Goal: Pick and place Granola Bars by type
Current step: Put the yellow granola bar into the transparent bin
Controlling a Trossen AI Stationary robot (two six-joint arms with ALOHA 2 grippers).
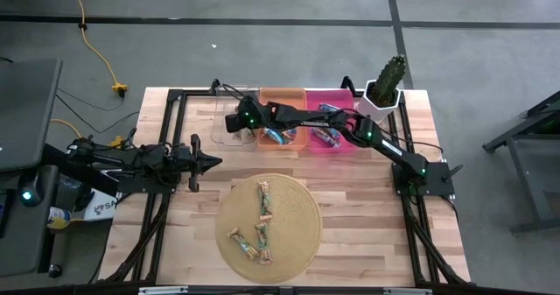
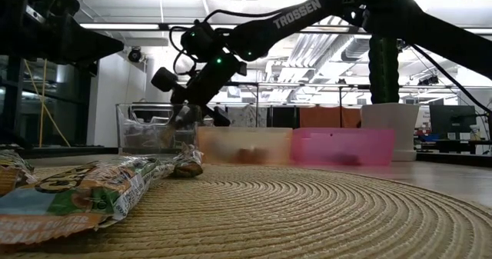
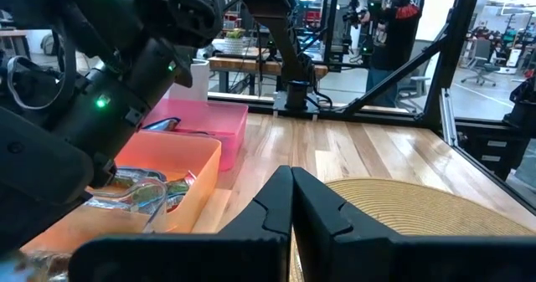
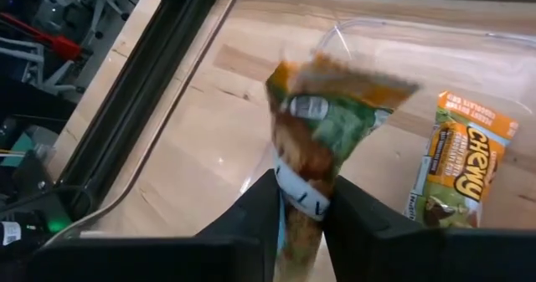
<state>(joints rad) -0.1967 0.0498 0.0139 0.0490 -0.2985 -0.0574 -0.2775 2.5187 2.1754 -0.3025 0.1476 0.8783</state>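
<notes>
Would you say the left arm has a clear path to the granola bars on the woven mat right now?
Probably yes. The left tool waits shut at the mat's left edge, and nothing stands between it and the bars. The right tool is away over the clear bin, gripping a green-wrapped bar.

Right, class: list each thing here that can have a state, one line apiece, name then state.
right gripper: jaws shut on a green-gold granola bar, above the clear bin
left gripper: jaws shut, empty, waiting at the table's left side
clear bin: holds at least one bar
orange bin: holds bars
pink bin: holds bars
woven mat: several bars lying on it
</notes>
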